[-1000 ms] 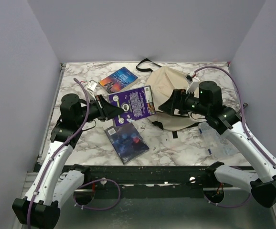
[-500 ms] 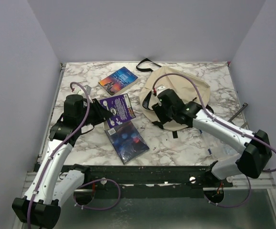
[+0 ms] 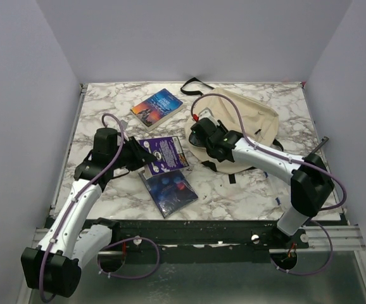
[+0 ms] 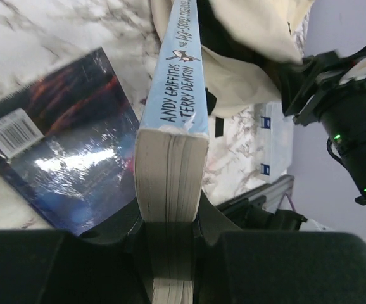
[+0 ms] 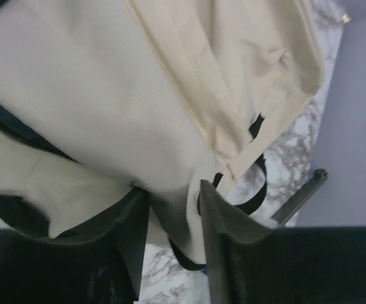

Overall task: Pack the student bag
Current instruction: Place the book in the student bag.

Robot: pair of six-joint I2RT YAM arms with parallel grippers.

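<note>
The student bag (image 3: pixel 252 117) is a cream-beige fabric backpack with black straps, lying at the back right of the marble table. My right gripper (image 3: pixel 203 134) is at its left edge. In the right wrist view a fold of the bag's cream fabric (image 5: pixel 107 95) fills the gap in the right gripper (image 5: pixel 173 209) and touches both fingers. My left gripper (image 3: pixel 138 157) is shut on a purple paperback (image 3: pixel 164 154) and holds it on edge above the table. The left wrist view shows this book's page block (image 4: pixel 173 158) clamped in the left gripper (image 4: pixel 170 218).
A dark blue book (image 3: pixel 170 189) lies flat near the front edge, just under the held paperback, and shows in the left wrist view (image 4: pixel 69 171). A blue and orange book (image 3: pixel 157 106) lies at the back. A black strap loop (image 3: pixel 192 84) sits by the back wall.
My right arm turned and came down at the bag's left edge and its jaws narrowed onto the fabric. The left arm shifted the purple paperback nearer the front, still gripped.
</note>
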